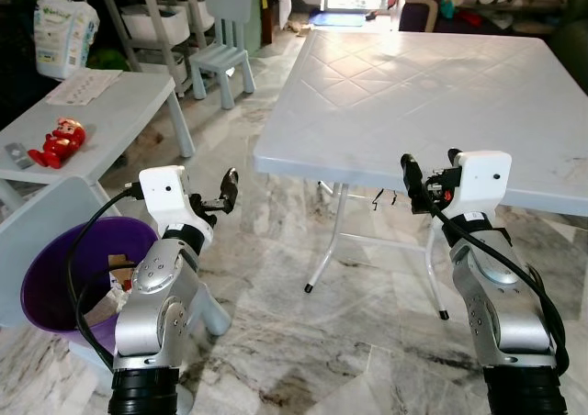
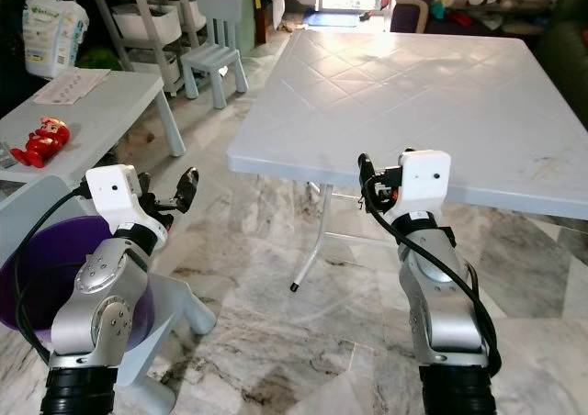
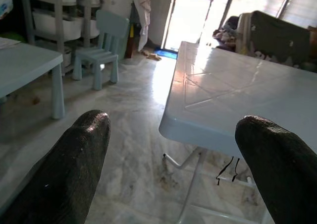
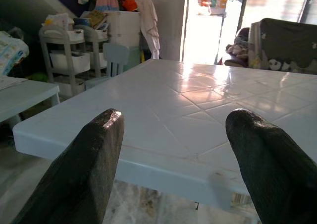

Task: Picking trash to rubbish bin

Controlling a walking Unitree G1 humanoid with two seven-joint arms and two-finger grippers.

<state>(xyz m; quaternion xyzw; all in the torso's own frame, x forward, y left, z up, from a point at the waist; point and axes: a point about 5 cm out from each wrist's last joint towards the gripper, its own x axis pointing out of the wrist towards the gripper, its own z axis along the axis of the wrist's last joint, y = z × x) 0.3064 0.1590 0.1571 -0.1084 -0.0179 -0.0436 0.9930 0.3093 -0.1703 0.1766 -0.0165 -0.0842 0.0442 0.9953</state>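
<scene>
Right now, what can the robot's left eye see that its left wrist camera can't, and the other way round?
The left eye alone takes in the purple bin with scraps inside, the red toy on the low table, and both silver arms. The left wrist alone looks along its own two black fingers, spread apart with nothing between. Both share the big white table, the small blue chair, the shelves and the marble floor.

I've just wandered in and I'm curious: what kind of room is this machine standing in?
Probably a family living or play room: a small child's chair by storage shelves, a red toy figure on a low table, and a big white folding table on marble flooring.
</scene>
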